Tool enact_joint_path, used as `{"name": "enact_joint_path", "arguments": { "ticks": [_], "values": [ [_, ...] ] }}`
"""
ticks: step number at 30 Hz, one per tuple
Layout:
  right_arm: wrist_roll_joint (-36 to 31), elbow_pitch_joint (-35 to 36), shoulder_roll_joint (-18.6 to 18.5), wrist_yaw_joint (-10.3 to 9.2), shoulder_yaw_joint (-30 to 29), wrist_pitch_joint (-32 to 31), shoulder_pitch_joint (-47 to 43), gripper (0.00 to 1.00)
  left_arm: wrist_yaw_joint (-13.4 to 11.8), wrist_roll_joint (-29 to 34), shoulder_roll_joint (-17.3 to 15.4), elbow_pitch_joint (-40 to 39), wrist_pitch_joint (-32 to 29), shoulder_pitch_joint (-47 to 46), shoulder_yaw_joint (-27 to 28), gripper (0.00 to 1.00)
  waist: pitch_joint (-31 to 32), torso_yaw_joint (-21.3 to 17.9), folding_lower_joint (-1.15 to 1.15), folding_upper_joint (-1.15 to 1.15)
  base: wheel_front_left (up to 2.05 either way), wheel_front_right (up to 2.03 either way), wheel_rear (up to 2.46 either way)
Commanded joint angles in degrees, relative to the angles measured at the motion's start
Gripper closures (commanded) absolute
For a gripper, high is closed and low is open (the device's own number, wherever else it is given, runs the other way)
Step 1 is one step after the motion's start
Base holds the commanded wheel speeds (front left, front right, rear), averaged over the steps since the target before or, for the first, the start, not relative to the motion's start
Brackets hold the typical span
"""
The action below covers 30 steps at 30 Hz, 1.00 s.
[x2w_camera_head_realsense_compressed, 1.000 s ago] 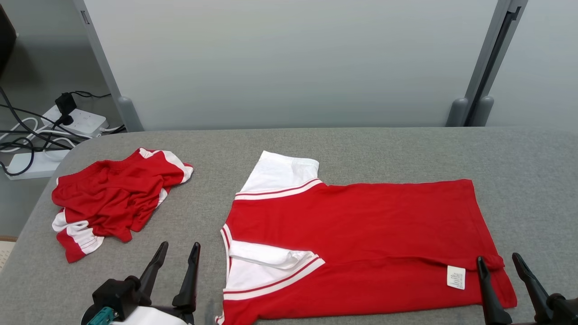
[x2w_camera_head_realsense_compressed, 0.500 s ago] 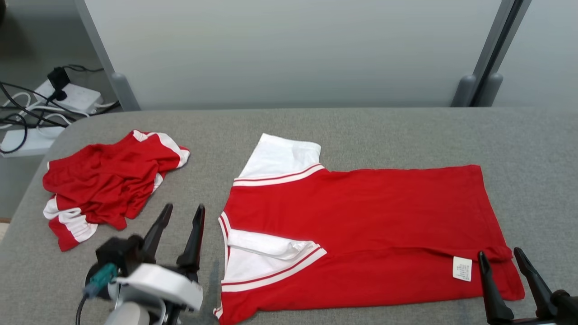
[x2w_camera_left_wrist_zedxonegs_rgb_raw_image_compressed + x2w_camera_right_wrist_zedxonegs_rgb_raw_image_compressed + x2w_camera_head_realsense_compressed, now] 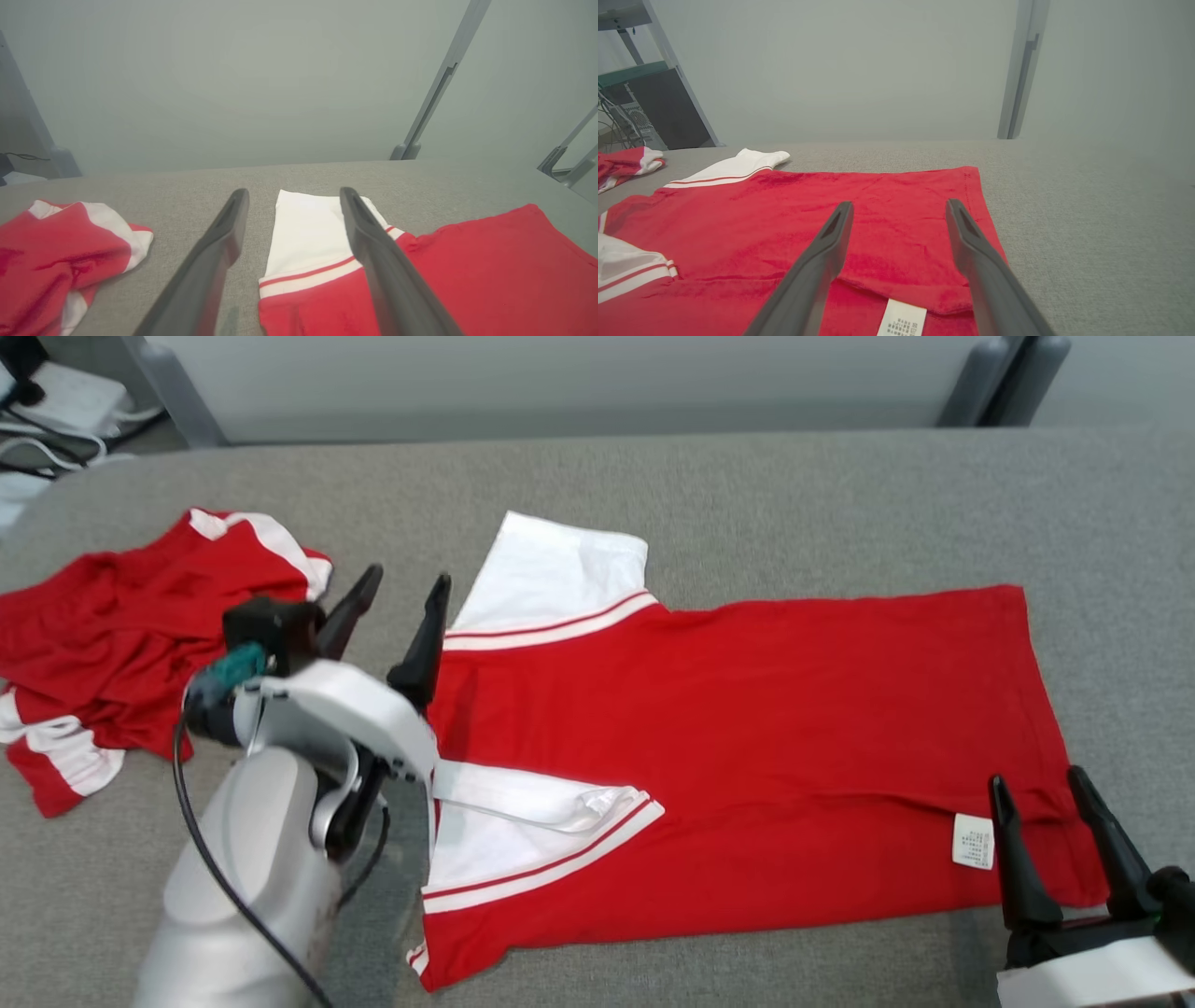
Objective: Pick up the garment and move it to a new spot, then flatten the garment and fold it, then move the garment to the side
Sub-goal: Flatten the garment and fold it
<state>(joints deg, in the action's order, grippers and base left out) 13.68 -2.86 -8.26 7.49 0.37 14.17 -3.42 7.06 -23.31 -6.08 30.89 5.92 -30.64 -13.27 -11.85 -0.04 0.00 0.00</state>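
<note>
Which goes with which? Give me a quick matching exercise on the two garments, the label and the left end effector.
1 flat shirt
2 crumpled garment
3 care label
4 left end effector

A open, by the far white sleeve
B bunched up at the left of the table
C close to the right end effector
D spread out mid-table

Pairs: 1-D, 2-B, 3-C, 4-A

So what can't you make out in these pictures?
Label on the flat shirt: print too small, head view; bottom edge cuts it in the right wrist view.
Crumpled garment: left edge cuts it off, head view.
Shirt's neck end: partly behind the left arm, head view.
</note>
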Motion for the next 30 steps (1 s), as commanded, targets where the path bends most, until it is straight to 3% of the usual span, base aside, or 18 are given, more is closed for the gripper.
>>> {"name": "enact_joint_path", "arguments": {
  "ticks": [1,9,18,30],
  "values": [
    [-0.5,1.72,-1.03,0.0,1.01,0.83,2.06,0.0,0.27,-0.04,-1.25,0.54,-0.24,-4.79,1.31,0.0,-3.6,-1.07,0.0,0.0,0.0,0.0,0.0],
    [-1.44,2.84,-0.75,0.0,1.04,0.83,4.73,0.0,-0.44,-0.62,-0.05,10.63,-3.91,-18.49,0.97,0.0,-10.15,-2.14,0.0,0.0,0.0,0.0,0.0],
    [-1.61,2.99,-0.79,0.0,2.43,0.83,6.53,0.0,-2.1,-0.67,0.71,24.16,-14.7,-30.38,-0.71,0.0,-13.47,-3.97,0.0,0.0,0.0,0.0,0.0],
    [-1.27,2.54,-0.92,0.0,4.14,0.83,6.45,0.0,-2.98,0.98,0.82,34.33,-12.99,-36.75,-3.08,0.0,-13.32,-7.86,0.0,0.0,0.0,0.0,0.0]
  ]
}}
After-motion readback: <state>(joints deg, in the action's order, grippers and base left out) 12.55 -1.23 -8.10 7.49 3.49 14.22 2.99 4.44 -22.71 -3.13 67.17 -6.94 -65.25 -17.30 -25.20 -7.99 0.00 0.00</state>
